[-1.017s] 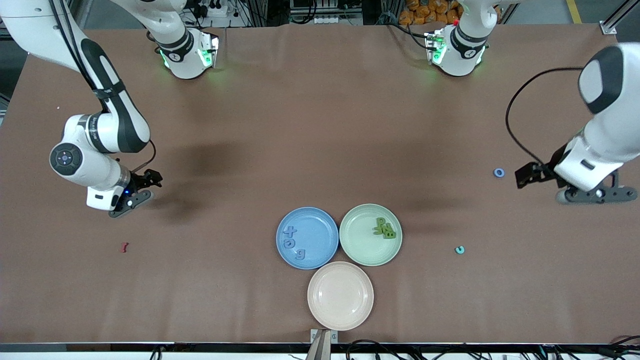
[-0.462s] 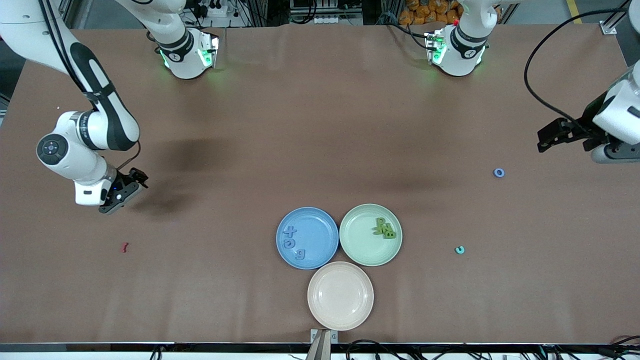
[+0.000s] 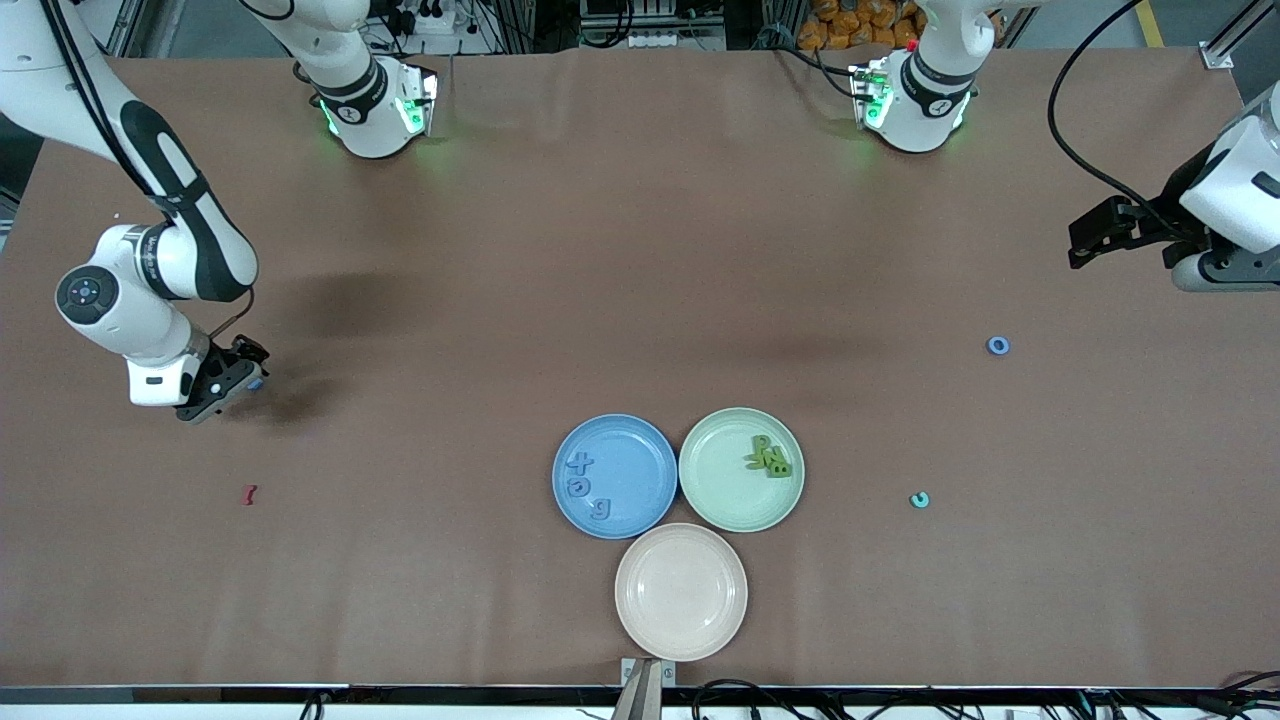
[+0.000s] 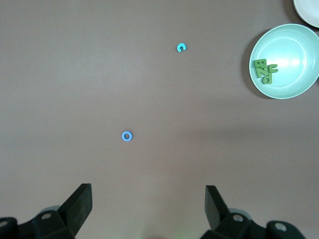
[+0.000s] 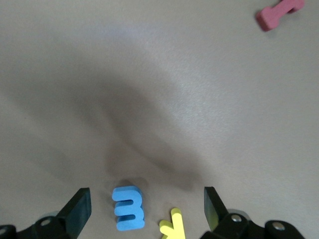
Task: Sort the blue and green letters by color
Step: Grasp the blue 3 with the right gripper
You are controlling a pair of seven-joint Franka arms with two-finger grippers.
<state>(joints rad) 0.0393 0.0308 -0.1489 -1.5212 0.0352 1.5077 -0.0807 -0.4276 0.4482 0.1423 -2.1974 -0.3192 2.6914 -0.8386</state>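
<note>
Both arms had drawn outward; the right gripper [image 3: 215, 390] hung wide open, empty, over a blue letter [image 5: 128, 207], ready to descend. The left gripper [image 3: 1120, 235] waited open, empty

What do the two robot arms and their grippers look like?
Both arms are glossy white with black joint bands. Their bases glow green. The left gripper and the right gripper have black fingers. A black cable loops to the left wrist.

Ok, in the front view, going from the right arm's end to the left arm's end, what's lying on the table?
Dark red letter → blue plate → green plate → teal letter → blue ring letter.
</note>
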